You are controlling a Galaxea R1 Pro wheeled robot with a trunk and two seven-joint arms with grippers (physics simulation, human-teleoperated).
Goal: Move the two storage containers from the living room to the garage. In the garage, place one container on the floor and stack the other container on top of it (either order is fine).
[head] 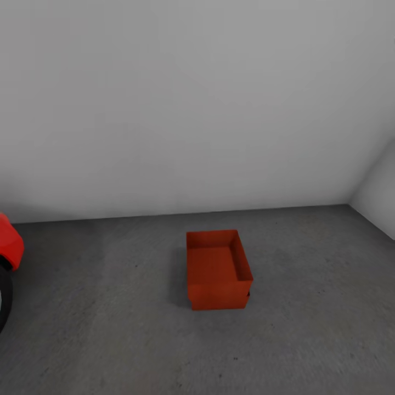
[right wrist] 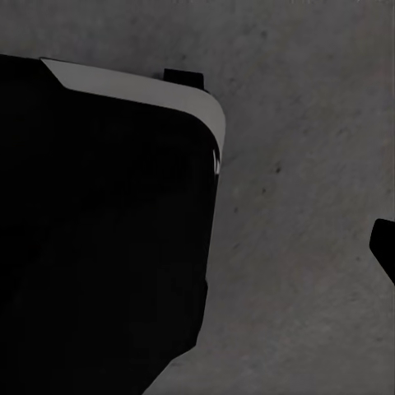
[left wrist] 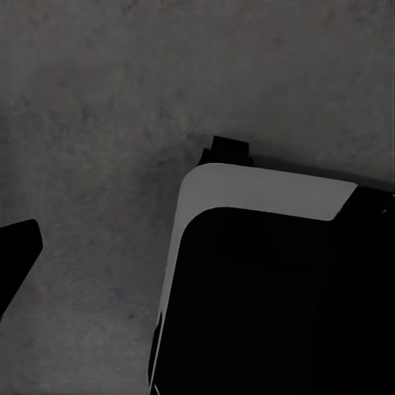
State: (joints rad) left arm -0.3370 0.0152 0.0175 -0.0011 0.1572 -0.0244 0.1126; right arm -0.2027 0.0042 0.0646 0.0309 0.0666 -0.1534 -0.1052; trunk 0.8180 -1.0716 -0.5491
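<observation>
In the head view an orange-red storage container (head: 215,262) stands upright on the dark grey concrete floor (head: 109,334) of the garage, a little way out from the white back wall. A seam crosses its front face, and the band below it (head: 218,302) looks like the second container underneath, with the upper one stacked on it. Both arms are away from the stack. The left wrist view shows one dark fingertip (left wrist: 16,255) over bare floor, and the right wrist view shows one fingertip (right wrist: 383,245) likewise. Nothing is held by either.
A red car's corner (head: 8,247) and its black tyre (head: 3,299) jut in at the left edge. White walls meet in a corner at the right (head: 373,197). The robot's own black, white-edged base (left wrist: 271,288) (right wrist: 99,230) shows in both wrist views.
</observation>
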